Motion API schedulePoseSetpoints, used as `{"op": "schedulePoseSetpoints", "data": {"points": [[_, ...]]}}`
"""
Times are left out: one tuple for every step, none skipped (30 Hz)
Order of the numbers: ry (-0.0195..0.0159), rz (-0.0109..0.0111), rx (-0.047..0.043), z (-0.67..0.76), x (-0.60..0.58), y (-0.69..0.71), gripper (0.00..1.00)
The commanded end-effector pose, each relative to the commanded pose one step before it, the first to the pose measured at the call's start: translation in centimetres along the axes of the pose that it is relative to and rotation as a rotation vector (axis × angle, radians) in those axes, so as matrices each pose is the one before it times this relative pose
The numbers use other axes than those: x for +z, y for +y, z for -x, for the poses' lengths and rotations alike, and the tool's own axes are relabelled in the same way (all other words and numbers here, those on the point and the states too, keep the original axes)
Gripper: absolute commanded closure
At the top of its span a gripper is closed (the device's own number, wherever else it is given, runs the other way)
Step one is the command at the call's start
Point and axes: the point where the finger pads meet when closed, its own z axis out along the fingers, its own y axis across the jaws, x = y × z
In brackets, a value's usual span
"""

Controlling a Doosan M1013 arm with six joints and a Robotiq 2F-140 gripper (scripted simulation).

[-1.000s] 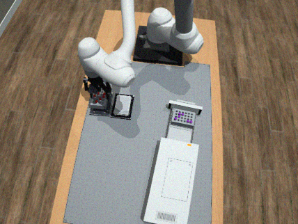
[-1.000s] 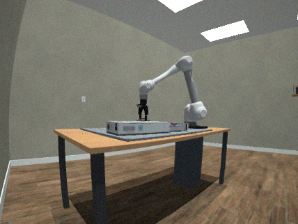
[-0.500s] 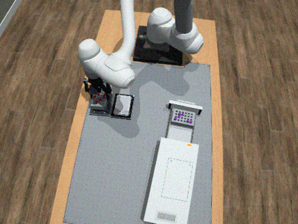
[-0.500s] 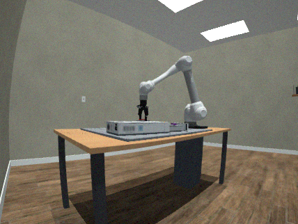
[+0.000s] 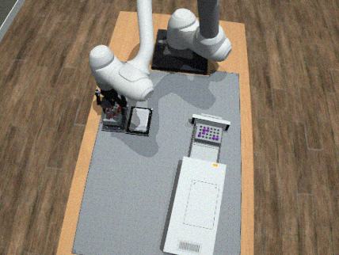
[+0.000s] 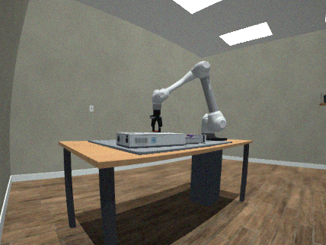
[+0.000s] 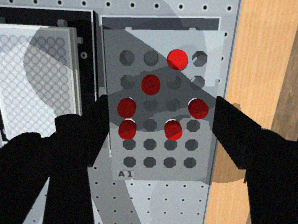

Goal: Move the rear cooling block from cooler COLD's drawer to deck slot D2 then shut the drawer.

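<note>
Your black two-finger gripper (image 5: 115, 102) (image 6: 156, 129) (image 7: 160, 110) is squeezing the grey block (image 5: 112, 121) (image 7: 162, 171) with six round red tubes (image 7: 150, 85). In the top view, the block is by the grey mat's (image 5: 119, 190) top left corner, at D2; you can't tell if it sits flat. Near the mat's right edge, the white box-shaped cooler (image 5: 198, 214) (image 6: 160, 139) has its pale drawer (image 5: 204, 152) open and orange lamp (image 5: 215, 165) lit. The grey block with purple tubes (image 5: 209, 139) is in the drawer.
</note>
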Motion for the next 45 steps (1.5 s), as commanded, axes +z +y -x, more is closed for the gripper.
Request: {"op": "schedulePoseSetpoints", "data": {"points": [[0.00165, 0.00053, 0.00018, -0.058, -0.018, 0.023, 0.9], [0.0, 0.0, 0.0, 0.0, 0.017, 0.0, 0.9], [0.0, 0.0, 0.0, 0.0, 0.016, 0.0, 0.9], [0.0, 0.0, 0.0, 0.0, 0.015, 0.0, 0.9], [0.0, 0.0, 0.0, 0.0, 0.014, 0.0, 0.9], [0.0, 0.0, 0.0, 0.0, 0.013, 0.0, 0.9], [0.0, 0.0, 0.0, 0.0, 0.013, 0.0, 0.9], [0.0, 0.0, 0.0, 0.0, 0.0, 0.0, 0.9], [0.0, 0.0, 0.0, 0.0, 0.0, 0.0, 0.9], [0.0, 0.0, 0.0, 0.0, 0.011, 0.0, 0.9], [0.0, 0.0, 0.0, 0.0, 0.01, 0.0, 0.9], [0.0, 0.0, 0.0, 0.0, 0.01, 0.0, 0.9], [0.0, 0.0, 0.0, 0.0, 0.01, 0.0, 0.9], [0.0, 0.0, 0.0, 0.0, 0.009, 0.0, 0.9], [0.0, 0.0, 0.0, 0.0, -0.025, 0.0, 0.9], [0.0, 0.0, -0.00001, 0.0, -0.023, 0.0, 0.9], [0.0, 0.0, 0.0, 0.0, -0.025, 0.0, 0.9], [0.0, 0.0, 0.0, 0.0, -0.025, 0.0, 0.9], [0.0, 0.0, 0.0, 0.0, -0.025, 0.0, 0.9], [0.0, 0.0, 0.0, 0.0, -0.024, 0.0, 0.9], [0.0, 0.0, 0.0, 0.0, -0.023, 0.0, 0.9], [0.0, 0.0, 0.0, 0.0, -0.022, 0.0, 0.9], [0.0, 0.0, 0.0, 0.0, -0.02, 0.0, 0.9], [0.0, 0.0, 0.0, 0.0, -0.019, 0.0, 0.9], [0.0, 0.0, 0.0, 0.0, 0.0, 0.0, 0.9], [0.0, 0.0, 0.0, 0.0, 0.0, 0.0, 0.9], [0.0, 0.0, 0.0, 0.0, -0.016, 0.0, 0.9], [0.0, 0.0, 0.0, 0.0, -0.015, 0.0, 0.9], [0.0, 0.0, 0.0, 0.0, -0.015, 0.0, 0.9], [0.0, 0.0, 0.0, 0.0, -0.014, 0.0, 0.9], [0.0, 0.0, 0.0, 0.0, -0.013, 0.0, 0.9], [0.0, 0.0, 0.0, 0.0, -0.013, 0.0, 0.9], [0.0, 0.0, 0.0, 0.0, -0.012, 0.0, 0.9], [0.0, 0.0, 0.0, 0.0, -0.011, 0.0, 0.9], [0.0, 0.0, 0.0, 0.0, -0.011, 0.0, 0.9], [0.0, 0.0, 0.0, 0.0, -0.01, 0.0, 0.9], [0.0, 0.0, 0.0, 0.0, -0.009, 0.0, 0.9], [0.0, 0.0, 0.0, 0.0, -0.007, 0.0, 0.9], [0.0, 0.0, 0.0, 0.0, -0.006, 0.0, 0.9], [0.0, 0.0, 0.0, 0.0, -0.005, 0.0, 0.9], [0.0, 0.0, 0.0, 0.0, -0.003, 0.0, 0.9], [0.0, 0.0, 0.0, 0.0, 0.0, 0.0, 0.9], [0.0, 0.0, 0.0, 0.0, 0.0, 0.0, 0.9], [0.0, 0.0, 0.0, 0.0, -0.002, 0.0, 0.9], [-0.00002, 0.00003, 0.00008, 0.004, 0.005, 0.006, 0.9]]}}
